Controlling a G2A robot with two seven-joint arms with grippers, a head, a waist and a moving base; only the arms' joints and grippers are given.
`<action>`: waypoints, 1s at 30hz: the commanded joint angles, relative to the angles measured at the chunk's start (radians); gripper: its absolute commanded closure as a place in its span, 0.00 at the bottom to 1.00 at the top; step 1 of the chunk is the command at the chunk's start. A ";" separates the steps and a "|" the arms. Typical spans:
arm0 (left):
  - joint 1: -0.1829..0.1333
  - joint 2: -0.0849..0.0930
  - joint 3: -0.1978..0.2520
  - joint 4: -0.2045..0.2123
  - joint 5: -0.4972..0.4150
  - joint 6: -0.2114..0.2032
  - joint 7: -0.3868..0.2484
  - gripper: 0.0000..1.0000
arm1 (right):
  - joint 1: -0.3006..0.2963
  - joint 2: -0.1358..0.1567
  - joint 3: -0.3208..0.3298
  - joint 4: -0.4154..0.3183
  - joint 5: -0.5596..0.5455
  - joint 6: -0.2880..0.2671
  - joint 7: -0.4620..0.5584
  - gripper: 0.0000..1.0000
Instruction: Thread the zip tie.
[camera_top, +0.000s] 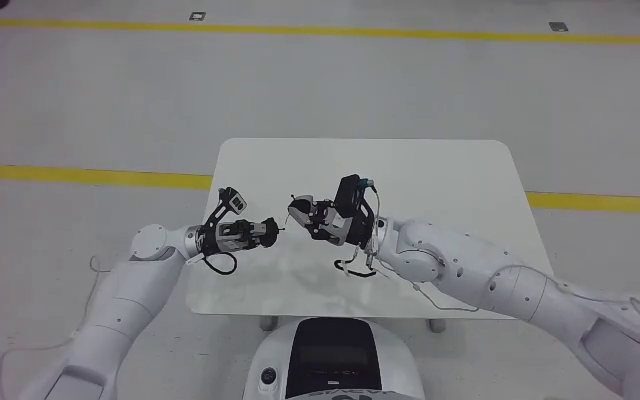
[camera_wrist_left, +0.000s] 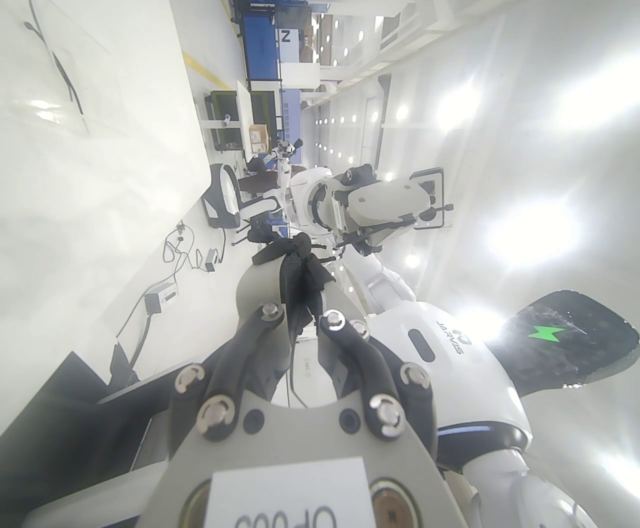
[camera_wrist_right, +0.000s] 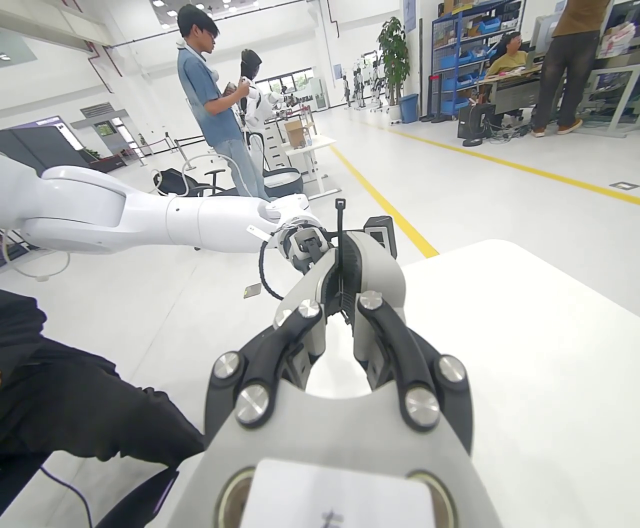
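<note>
The lower length of the zip tie (camera_wrist_right: 340, 222) is hidden inside the right claw (camera_wrist_right: 343, 255). From above, anything between that claw and the left claw (camera_top: 274, 229) is too small to tell.

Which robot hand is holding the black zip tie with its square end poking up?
The right gripper: the zip tie is clamped in it, square head standing above. The left gripper just faces it across a gap.

A white table (camera_top: 460, 170) with rounded corners bears a clear plastic bag (camera_wrist_left: 50, 85) holding black strips.
</note>
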 joint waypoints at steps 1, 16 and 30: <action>0.005 0.000 0.002 -0.007 -0.002 0.015 0.018 1.00 | 0.000 0.000 0.000 0.000 0.000 0.000 0.000 1.00; 0.023 0.102 0.076 -0.102 -0.136 0.132 0.000 1.00 | 0.000 0.000 0.000 0.000 0.000 0.000 0.000 1.00; -0.029 0.177 0.230 -0.120 -0.252 0.092 0.000 1.00 | 0.000 0.000 0.000 0.000 0.000 0.000 0.000 1.00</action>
